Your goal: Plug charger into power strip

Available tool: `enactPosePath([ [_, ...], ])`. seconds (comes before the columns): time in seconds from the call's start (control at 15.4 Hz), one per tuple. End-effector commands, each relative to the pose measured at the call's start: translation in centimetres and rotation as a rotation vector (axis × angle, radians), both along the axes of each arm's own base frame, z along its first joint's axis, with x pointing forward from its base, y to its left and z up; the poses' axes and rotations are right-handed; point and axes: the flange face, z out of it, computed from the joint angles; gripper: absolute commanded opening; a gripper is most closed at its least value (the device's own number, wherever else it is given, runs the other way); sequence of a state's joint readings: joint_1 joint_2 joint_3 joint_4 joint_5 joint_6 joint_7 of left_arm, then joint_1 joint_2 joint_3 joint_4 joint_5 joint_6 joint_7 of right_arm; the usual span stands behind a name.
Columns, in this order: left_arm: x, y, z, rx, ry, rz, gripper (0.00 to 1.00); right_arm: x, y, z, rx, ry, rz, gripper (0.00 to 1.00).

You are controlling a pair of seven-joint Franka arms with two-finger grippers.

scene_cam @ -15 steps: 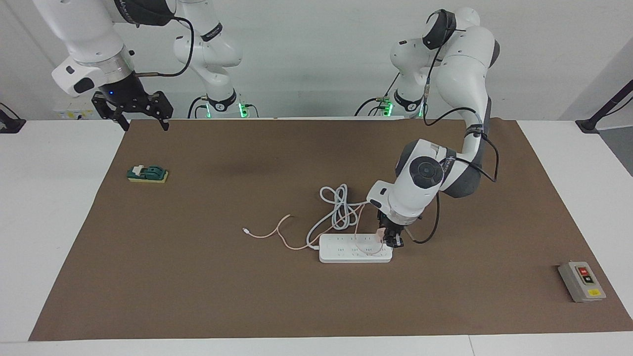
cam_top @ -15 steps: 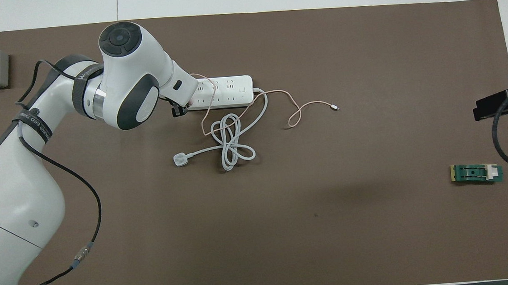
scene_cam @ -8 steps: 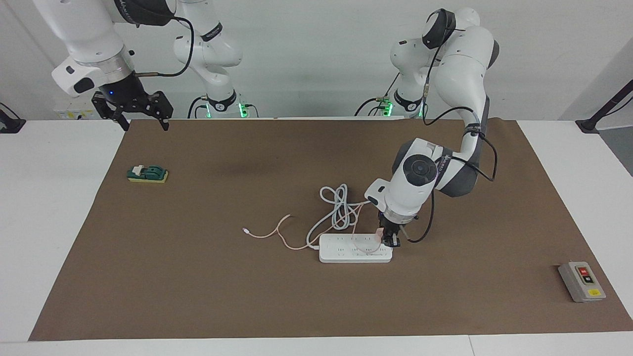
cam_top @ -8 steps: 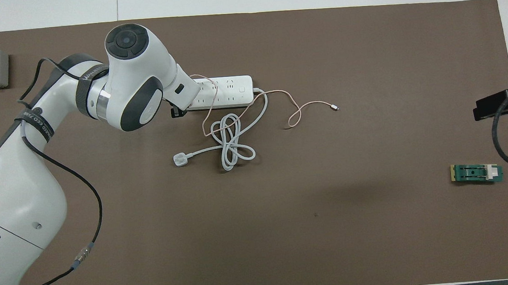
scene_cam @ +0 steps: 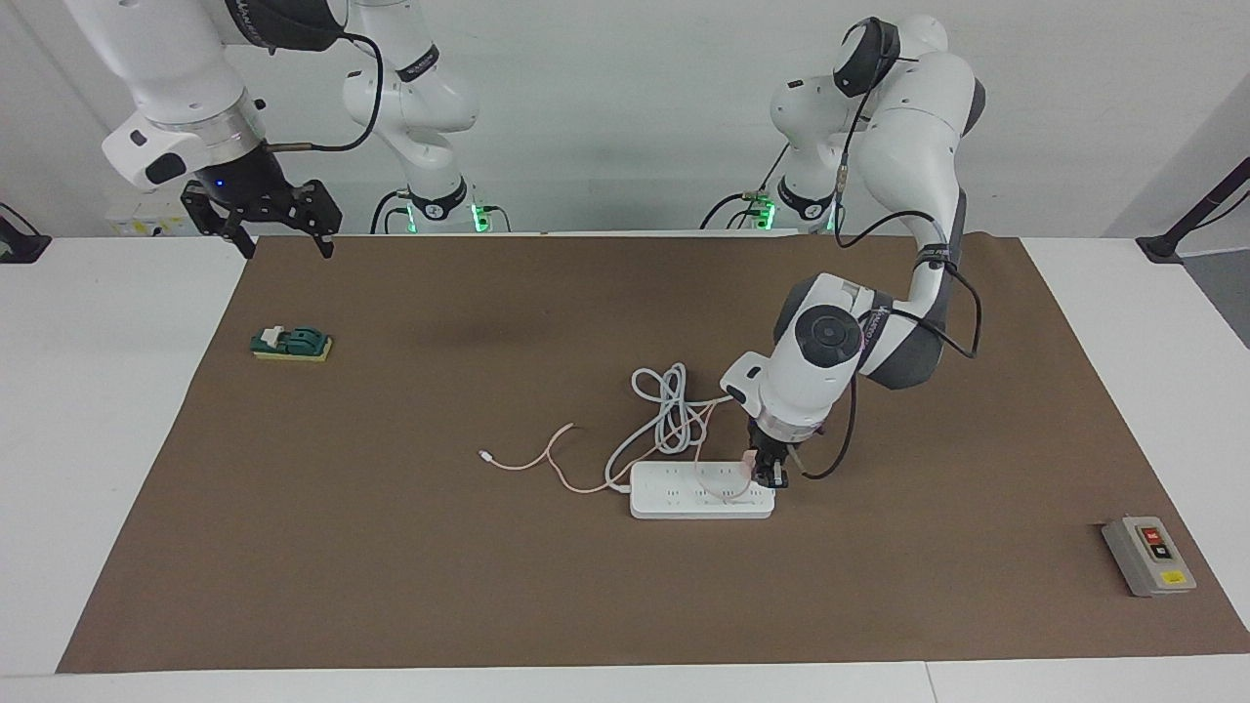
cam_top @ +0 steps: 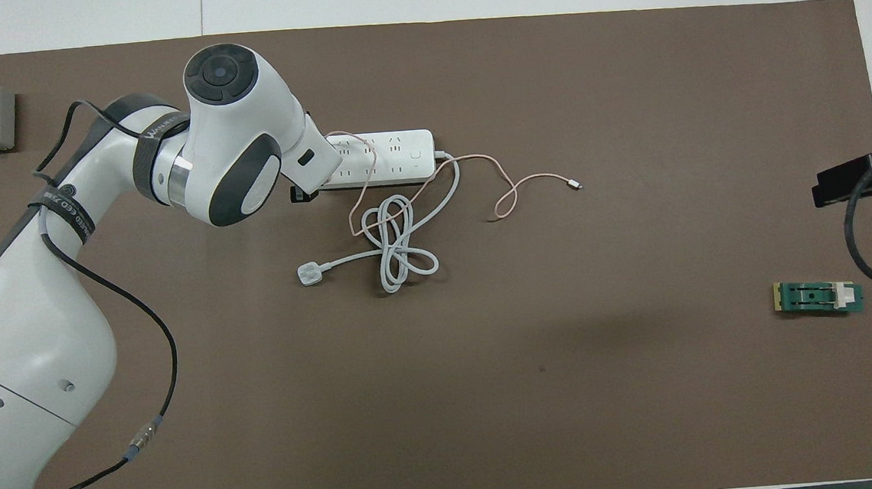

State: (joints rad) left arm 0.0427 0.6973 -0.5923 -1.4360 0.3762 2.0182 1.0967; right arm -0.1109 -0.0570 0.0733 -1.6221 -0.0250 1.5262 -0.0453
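Fingers of the left gripper (scene_cam: 771, 475) closed on the charger (scene_cam: 750, 463), a small pink block held right at the power strip (scene_cam: 701, 490), over the strip's end toward the left arm's end of the table; seated or only resting on the socket, impossible to tell, with the wrist hiding that corner from overhead. Judging by this: pick-up done, carry done, alignment over an outlet done or nearly so; left to do, pressing the prongs fully home, letting go, and drawing the arm clear. Thin pink cable (cam_top: 509, 186) trailing off across the strip's top and out onto the brown mat (cam_top: 569, 388), its free connector lying toward the right arm's end. Strip's own thick white cord (cam_top: 397, 239) coiled just nearer the robots, ending in a white three-pin plug (cam_top: 308, 274) lying loose on the mat. Right gripper (scene_cam: 262, 217) waiting with fingers spread wide and holding nothing, up over the middle of the mat's edge at the right arm's end, well apart from the work. Green block (scene_cam: 291, 344) near that edge and grey button box (scene_cam: 1148, 556) at the left arm's end, both well apart from the strip
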Motion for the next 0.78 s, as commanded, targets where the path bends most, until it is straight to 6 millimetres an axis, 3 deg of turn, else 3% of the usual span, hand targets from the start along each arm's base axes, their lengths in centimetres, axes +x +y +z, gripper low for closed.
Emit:
enactPosePath([
  [0.0, 1.6, 3.5, -3.3, 0.055, -0.04, -0.027, 0.0, -0.7, 0.2, 0.1, 0.013, 0.006, -0.015, 1.0],
  [0.39, 1.7, 3.6, -3.0, 0.055, -0.043, -0.015, 0.0, -0.7, 0.2, 0.1, 0.013, 0.006, -0.015, 1.0],
  [0.45, 1.9, 3.7, -2.9, 0.05, -0.047, -0.012, 0.34, -0.7, 0.1, 0.1, 0.012, 0.006, -0.017, 1.0],
  [0.52, 1.9, 3.7, -2.8, 0.049, -0.048, -0.01, 0.56, -0.7, 0.1, 0.1, 0.012, 0.006, -0.017, 1.0],
  [0.58, 2.0, 4.1, -2.5, 0.049, -0.048, -0.004, 1.0, -0.7, 0.2, 0.1, 0.012, 0.006, -0.014, 1.0],
  [0.71, 2.0, 4.5, -1.3, 0.047, -0.045, 0.009, 1.0, -0.7, 0.2, 0.1, 0.013, 0.006, -0.014, 1.0],
])
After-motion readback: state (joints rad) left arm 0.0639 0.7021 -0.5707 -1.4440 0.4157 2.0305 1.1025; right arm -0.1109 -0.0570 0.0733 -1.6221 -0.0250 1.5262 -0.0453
